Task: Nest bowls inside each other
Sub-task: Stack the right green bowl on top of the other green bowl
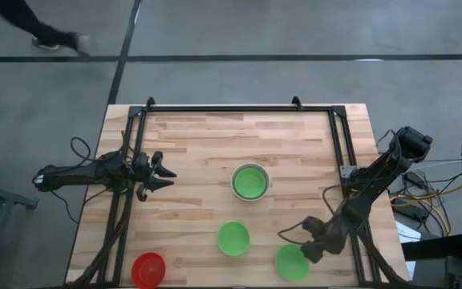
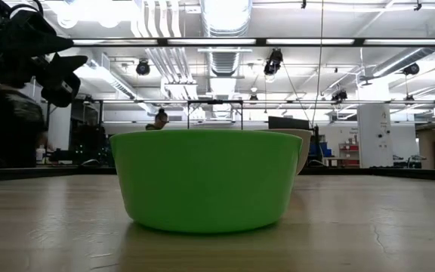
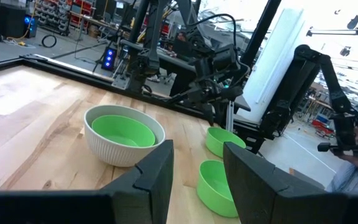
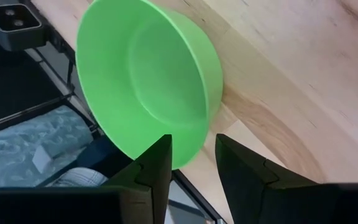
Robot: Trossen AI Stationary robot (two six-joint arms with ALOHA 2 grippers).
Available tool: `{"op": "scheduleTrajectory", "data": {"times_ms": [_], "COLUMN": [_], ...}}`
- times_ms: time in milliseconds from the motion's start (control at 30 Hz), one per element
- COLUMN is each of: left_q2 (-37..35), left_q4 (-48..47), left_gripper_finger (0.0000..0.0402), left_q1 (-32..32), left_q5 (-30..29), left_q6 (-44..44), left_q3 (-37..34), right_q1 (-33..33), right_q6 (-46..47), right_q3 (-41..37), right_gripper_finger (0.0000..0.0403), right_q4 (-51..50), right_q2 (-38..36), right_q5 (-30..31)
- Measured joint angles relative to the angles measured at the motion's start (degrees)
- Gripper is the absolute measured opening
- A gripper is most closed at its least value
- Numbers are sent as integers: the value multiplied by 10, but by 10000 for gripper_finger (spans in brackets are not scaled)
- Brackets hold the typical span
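- The white-grey bowl sits right of the table's middle with one green bowl nested in it.
- A second green bowl stands alone nearer the front edge; it holds nothing.
- A third green bowl lies at the front edge, partly under the right gripper; its fingers are apart, straddling the bowl's rim, clamping nothing.
- The red bowl sits at the front left corner, cut off by the picture's edge.
- The left gripper hovers at the left side, fingers apart, holding nothing.
- In the low view one green bowl hides most of the others.
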Motion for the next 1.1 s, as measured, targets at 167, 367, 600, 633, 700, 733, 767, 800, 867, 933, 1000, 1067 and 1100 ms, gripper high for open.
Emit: {"op": "scheduleTrajectory", "data": {"times_ms": [167,367,600,633,700,733,767,800,867,933,1000,1067,1100], "left_q2": [0,0,0,0,0,0,0,0,0,0,0,0,0], "left_q4": [0,0,0,0,0,0,0,0,0,0,0,0,0], "left_gripper_finger": [145,145,145,145,145,145,145,145,145,145,145,145,145], "left_q1": [0,0,0,0,0,0,0,0,0,0,0,0,0], "left_q5": [0,0,0,0,0,0,0,0,0,0,0,0,0], "left_q6": [0,0,0,0,0,0,0,0,0,0,0,0,0], "left_q3": [0,0,0,0,0,0,0,0,0,0,0,0,0], "right_q1": [-1,-6,-6,-6,-6,-6,-6,-6,-6,-6,-6,-6,-6], "right_q6": [5,-6,3,4,8,11,12,12,7,6,8,9,13], "right_q3": [14,32,37,37,37,37,38,39,39,39,39,39,39], "right_gripper_finger": [118,118,118,118,118,118,118,118,118,118,118,118,118], "right_q4": [1,-25,-43,-43,-43,-43,-43,-42,-43,-43,-43,-43,-43], "right_q2": [25,37,49,52,58,60,63,64,65,65,64,64,64], "right_q5": [0,1,0,0,0,0,0,0,0,1,1,1,2]}}
